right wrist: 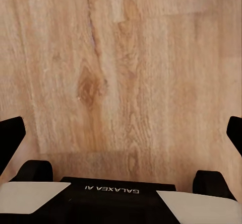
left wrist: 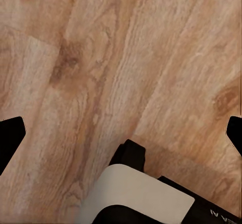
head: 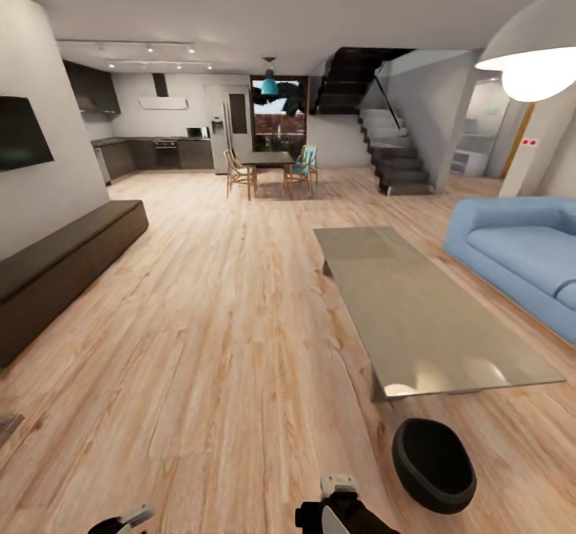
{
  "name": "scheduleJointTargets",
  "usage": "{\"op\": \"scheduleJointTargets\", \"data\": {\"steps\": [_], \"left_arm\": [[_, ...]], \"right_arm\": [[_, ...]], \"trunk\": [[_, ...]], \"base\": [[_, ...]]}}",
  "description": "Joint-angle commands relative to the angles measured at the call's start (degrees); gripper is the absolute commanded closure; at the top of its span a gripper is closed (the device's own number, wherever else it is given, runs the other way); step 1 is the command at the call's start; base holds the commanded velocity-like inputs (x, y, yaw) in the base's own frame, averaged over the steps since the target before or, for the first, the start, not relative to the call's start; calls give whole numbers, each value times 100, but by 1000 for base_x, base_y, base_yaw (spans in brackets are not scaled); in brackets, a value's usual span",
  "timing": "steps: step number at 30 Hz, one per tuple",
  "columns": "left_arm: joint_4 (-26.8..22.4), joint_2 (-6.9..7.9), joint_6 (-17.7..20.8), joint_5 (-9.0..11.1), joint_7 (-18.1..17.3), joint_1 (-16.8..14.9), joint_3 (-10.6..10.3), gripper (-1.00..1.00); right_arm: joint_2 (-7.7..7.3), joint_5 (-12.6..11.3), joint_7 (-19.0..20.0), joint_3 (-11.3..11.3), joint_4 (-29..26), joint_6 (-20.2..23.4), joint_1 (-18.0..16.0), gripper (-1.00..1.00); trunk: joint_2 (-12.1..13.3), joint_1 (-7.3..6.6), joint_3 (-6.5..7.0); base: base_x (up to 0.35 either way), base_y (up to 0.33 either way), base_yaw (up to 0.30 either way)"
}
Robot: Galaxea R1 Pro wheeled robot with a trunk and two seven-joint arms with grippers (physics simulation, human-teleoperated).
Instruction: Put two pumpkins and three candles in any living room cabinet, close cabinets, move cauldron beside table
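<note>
The black round cauldron [head: 434, 463] lies on the wood floor just off the near end of the glossy grey table [head: 416, 310], a short gap from its corner. Along the left wall runs the long dark-brown cabinet [head: 64, 266], with all its fronts shut and its inside hidden. My left gripper [head: 124, 519] and right gripper [head: 340, 490] hang low at the near edge of the head view. In the wrist views the left gripper [left wrist: 122, 133] and the right gripper [right wrist: 121, 133] are open, fingertips far apart over bare floor, holding nothing.
A blue sofa [head: 520, 258] stands right of the table. A wall TV [head: 20, 134] hangs above the cabinet. Far back are a dining table with chairs [head: 268, 167], the kitchen and dark stairs [head: 396, 158]. A wide strip of floor runs between cabinet and table.
</note>
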Motion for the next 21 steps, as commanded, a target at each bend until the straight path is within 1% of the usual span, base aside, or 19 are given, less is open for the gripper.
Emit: {"op": "scheduleJointTargets", "data": {"steps": [1, 2, 3, 4, 6, 12, 17, 21], "left_arm": [[0, 5, 2, -4, -93, 0, -1, -100], [0, 8, 3, -5, -149, 0, -1, -100], [0, 14, 9, -4, -319, 0, -4, -100], [0, 17, 11, -3, -409, 0, -7, -100], [0, 25, 23, -1, -520, 0, -9, -100], [0, 5, 40, -12, -552, 0, -11, -100], [0, -12, 41, -18, -537, 0, -10, -100], [0, -20, 40, -18, -527, 0, -14, -100]], "right_arm": [[0, -1, 0, 3, 0, 0, 0, -100], [0, -1, 2, 4, 0, 0, 0, -100], [0, 1, 5, 4, 0, -7, 0, -100], [0, 0, 7, 2, 0, -12, 0, -100], [0, 5, 13, 3, 0, -23, 0, -100], [-40, 13, 40, 4, 5, -64, 12, -100], [-45, 45, 38, 33, 146, -373, 140, -100], [-45, 51, 41, 36, 229, -464, 162, -100]], "trunk": [[0, 0, 0], [0, 0, 0], [0, 0, 0], [0, 0, 0], [0, 0, 0], [0, 0, 0], [0, 0, -2], [0, 0, -11]], "base": [[19, 5, 284], [38, 15, 284], [110, 72, 284], [156, 111, 284], [192, 141, 284], [60, 40, 284], [5, 3, 283], [1, 0, 266]]}}
